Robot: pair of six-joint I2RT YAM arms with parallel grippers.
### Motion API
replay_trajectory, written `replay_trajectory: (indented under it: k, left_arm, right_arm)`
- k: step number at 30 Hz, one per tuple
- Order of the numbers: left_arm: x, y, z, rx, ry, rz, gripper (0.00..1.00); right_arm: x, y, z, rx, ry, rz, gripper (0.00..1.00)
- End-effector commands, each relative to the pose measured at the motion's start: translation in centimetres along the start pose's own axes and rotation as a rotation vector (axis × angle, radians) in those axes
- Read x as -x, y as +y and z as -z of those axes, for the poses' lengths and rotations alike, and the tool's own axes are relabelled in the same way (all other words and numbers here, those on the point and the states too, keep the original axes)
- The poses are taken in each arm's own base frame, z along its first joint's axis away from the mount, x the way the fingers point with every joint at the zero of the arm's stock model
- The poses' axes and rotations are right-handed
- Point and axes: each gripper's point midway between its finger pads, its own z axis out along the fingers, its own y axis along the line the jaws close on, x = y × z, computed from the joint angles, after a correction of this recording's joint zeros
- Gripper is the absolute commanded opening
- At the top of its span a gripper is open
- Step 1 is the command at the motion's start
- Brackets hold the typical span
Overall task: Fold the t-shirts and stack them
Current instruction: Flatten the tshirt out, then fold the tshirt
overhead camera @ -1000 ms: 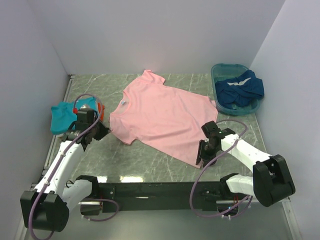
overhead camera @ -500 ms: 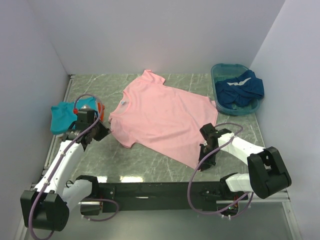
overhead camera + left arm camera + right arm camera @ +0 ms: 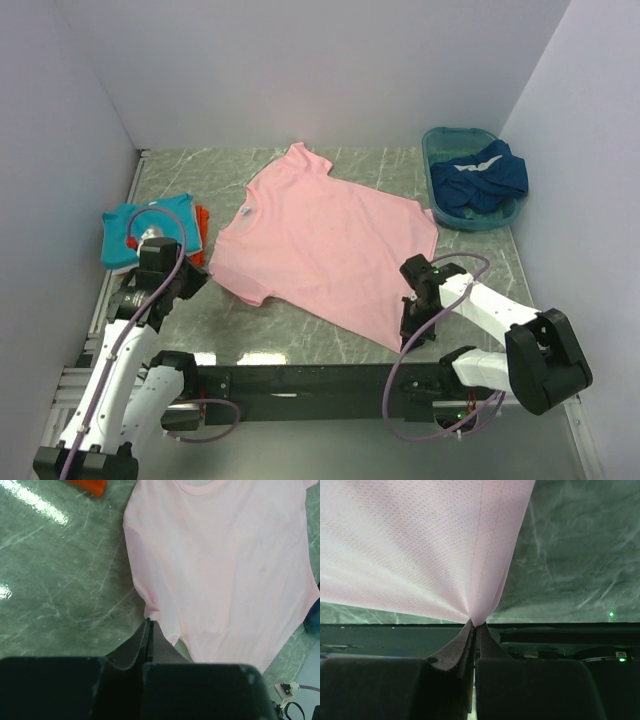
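The light pink t-shirt (image 3: 325,245) lies spread flat mid-table, neck to the left. My left gripper (image 3: 198,276) is shut on the edge of its near sleeve; in the left wrist view the closed tips (image 3: 149,622) meet the pink cloth (image 3: 225,565). My right gripper (image 3: 408,338) is shut on the shirt's near hem corner, and the fabric (image 3: 420,545) fans up taut from the pinched tips (image 3: 474,623). A folded teal t-shirt (image 3: 125,235) sits on an orange one (image 3: 200,225) at the left. The dark blue t-shirt (image 3: 480,178) lies crumpled in the basin.
The teal plastic basin (image 3: 445,135) stands at the back right corner. White walls close in the table on the left, back and right. The black base rail (image 3: 320,380) runs along the near edge. A corner of the orange shirt (image 3: 87,486) shows in the left wrist view.
The right gripper closed on the hem corner. The left arm drew back toward the near edge, pulling the sleeve and shifting the shirt left and nearer.
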Motion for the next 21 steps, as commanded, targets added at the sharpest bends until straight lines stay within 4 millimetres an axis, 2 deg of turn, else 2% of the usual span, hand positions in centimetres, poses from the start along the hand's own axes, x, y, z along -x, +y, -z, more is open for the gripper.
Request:
replay_trajectory:
  k: [1,3,5,7,12,17,21]
  left_arm:
    - [-0.7,0.7,-0.1,0.006,0.005,0.037,0.00]
    - [-1.3,0.9,-0.7,0.020,0.038,0.030,0.00]
    - [-1.0,0.8,-1.2,0.036,0.043,0.023,0.00]
    - [-0.7,0.1,-1.5,0.016,0.041,0.016,0.00]
    - [0.6,-3.1,-3.5,-0.055,0.054,-0.014,0.00]
    - [1.8,-6.1,-5.3,-0.121,0.070,-0.051,0.00]
    - [3.5,-9.1,-6.4,-0.187,0.061,-0.087,0.00]
  right_arm:
    - [-1.2,-0.2,0.3,-0.010,0.035,-0.005,0.00]
    - [-0.8,-0.3,1.2,-0.034,0.008,-0.005,0.00]
    - [0.0,-0.4,2.2,-0.036,-0.062,-0.027,0.00]
    - [0.8,0.5,3.0,-0.004,-0.103,-0.043,0.00]
    - [2.0,1.8,4.1,0.015,-0.128,-0.041,0.00]
    - [3.5,1.7,4.8,0.012,-0.152,-0.052,0.00]
    - [5.6,1.3,5.6,0.032,-0.187,-0.092,0.00]
